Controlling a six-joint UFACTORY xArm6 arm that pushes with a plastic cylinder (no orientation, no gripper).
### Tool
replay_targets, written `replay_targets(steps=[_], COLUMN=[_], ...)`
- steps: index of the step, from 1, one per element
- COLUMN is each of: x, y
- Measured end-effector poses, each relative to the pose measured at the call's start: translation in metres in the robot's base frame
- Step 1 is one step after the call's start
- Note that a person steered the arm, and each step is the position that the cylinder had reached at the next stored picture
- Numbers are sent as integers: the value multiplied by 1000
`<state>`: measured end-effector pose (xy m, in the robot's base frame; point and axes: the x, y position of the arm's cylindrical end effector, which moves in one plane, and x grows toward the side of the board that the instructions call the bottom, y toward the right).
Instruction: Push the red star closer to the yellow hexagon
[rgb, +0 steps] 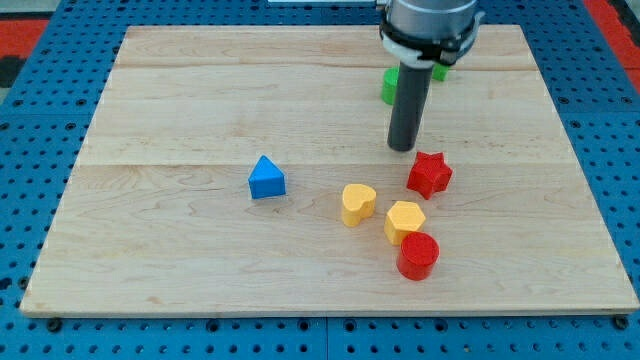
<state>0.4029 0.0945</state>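
Red star (429, 174) sat right of centre; my tip (402, 148), gripperless, stood just upper-left, needing a down-left push toward the yellow hexagon (405, 220).

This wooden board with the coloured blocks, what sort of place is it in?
Probably a robotics lab bench: a wooden board lies on a blue pegboard table, and my tip stands just above the red star.

Pale, matt wooden board (200, 100) with visible grain, smooth plastic-looking blocks such as the red star (429, 174) and yellow hexagon (404, 220), dark matt rod (408, 105)
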Motion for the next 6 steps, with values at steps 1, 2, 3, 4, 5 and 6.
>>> replay_targets(steps=[1,2,3,4,5,6], x=[3,43,49,48,33,-1], y=[18,9,-26,-27,-27,-6])
